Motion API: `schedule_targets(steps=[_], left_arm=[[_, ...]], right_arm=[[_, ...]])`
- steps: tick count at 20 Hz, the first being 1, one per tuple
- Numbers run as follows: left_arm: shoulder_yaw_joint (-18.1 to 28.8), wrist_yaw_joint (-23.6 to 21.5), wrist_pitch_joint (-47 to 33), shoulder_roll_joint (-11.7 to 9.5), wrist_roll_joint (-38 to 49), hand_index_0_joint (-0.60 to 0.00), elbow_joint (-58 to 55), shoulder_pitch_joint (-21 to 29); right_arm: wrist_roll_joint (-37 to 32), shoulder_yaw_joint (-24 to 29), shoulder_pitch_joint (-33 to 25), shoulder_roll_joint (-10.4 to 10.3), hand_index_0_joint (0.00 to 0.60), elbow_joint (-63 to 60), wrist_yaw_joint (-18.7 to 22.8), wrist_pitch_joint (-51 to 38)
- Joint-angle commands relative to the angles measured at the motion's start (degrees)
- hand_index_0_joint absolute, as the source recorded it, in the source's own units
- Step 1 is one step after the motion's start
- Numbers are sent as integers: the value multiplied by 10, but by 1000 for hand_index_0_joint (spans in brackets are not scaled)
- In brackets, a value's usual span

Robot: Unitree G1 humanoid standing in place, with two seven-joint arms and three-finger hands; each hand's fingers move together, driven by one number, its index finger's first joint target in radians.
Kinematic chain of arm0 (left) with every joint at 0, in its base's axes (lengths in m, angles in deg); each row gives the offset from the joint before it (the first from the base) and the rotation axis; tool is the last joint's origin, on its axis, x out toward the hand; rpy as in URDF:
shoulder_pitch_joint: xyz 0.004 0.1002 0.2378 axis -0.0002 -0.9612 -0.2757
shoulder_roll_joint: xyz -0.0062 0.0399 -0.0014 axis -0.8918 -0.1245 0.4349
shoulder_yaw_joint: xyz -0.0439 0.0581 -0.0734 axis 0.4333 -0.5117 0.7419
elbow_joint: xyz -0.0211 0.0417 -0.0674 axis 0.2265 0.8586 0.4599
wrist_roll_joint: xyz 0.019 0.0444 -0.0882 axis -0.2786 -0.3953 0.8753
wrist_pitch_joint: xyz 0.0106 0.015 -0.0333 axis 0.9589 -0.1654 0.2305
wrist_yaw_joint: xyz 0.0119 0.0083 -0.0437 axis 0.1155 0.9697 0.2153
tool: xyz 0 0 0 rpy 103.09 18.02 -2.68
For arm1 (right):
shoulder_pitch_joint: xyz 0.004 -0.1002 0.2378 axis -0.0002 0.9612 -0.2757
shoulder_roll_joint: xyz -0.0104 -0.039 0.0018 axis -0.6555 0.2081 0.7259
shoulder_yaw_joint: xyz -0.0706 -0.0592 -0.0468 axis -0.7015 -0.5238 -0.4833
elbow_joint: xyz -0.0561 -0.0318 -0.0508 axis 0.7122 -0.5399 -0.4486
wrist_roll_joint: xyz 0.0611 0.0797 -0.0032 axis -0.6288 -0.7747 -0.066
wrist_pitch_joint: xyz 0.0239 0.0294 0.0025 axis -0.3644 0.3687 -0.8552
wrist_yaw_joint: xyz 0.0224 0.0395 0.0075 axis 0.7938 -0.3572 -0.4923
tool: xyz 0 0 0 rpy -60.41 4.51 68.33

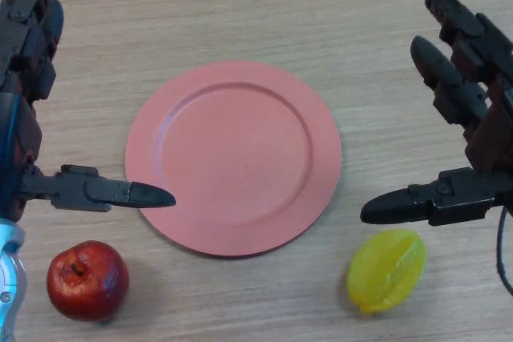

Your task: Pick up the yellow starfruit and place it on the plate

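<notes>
The yellow starfruit (385, 270) lies on the wooden table at the lower right, just off the plate's rim. A round pink plate (233, 157) sits in the middle with nothing on it. My right hand (469, 126) hovers at the right edge, above and a little behind the starfruit, fingers straight and spread, its thumb pointing left just over the fruit without touching it. My left hand (32, 86) is at the left edge, open too, its thumb tip reaching over the plate's left rim.
A red apple (87, 280) rests at the lower left, below my left thumb and close to the plate's rim. Bare wooden tabletop stretches behind the plate.
</notes>
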Motion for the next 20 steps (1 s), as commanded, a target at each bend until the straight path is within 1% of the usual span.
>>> schedule_targets(steps=[1, 4, 8, 10, 11, 12, 13, 14, 15, 16, 17, 18, 19, 20], left_arm=[[22, -4, -54, -13, -11, 0, -34, 16], [21, -6, -53, -12, -12, 0, -37, 14], [25, -8, -50, -13, -8, 0, -42, 14], [22, -9, -49, -11, -9, 0, -42, 11], [23, -7, -51, -11, -8, 0, -36, 11], [25, -6, -53, -12, -9, 0, -31, 11], [26, -5, -54, -13, -10, 0, -28, 11], [26, -5, -51, -13, -10, 0, -29, 11], [26, -5, -44, -14, -10, 0, -32, 12], [26, -4, -39, -15, -10, 0, -34, 15], [26, -1, -29, -17, -10, 0, -36, 19], [24, 0, -25, -17, -10, 0, -35, 21], [23, -1, -25, -16, -11, 0, -35, 20], [21, -1, -24, -15, -12, 0, -36, 19]], right_arm=[[-34, 28, -28, 10, 0, 27, 16, -54], [-31, 21, -28, 9, 0, 22, 17, -58], [-29, 23, -25, 10, 0, 19, 6, -59], [-10, 25, -16, 16, 0, 17, -20, -68], [7, 26, -4, 20, 0, 20, -46, -78], [9, 29, 9, 22, 0, 31, -75, -65], [9, 30, 19, 24, 51, 41, -98, -50], [16, 29, 22, 25, 149, 40, -108, -55], [35, 29, 33, 26, 300, 40, -133, -69], [56, 28, 46, 26, 399, 40, -160, -81], [94, 26, 72, 25, 550, 39, -222, -107], [109, 25, 83, 24, 549, 37, -253, -122], [113, 26, 86, 24, 399, 35, -260, -129], [118, 27, 89, 24, 299, 31, -267, -140]])
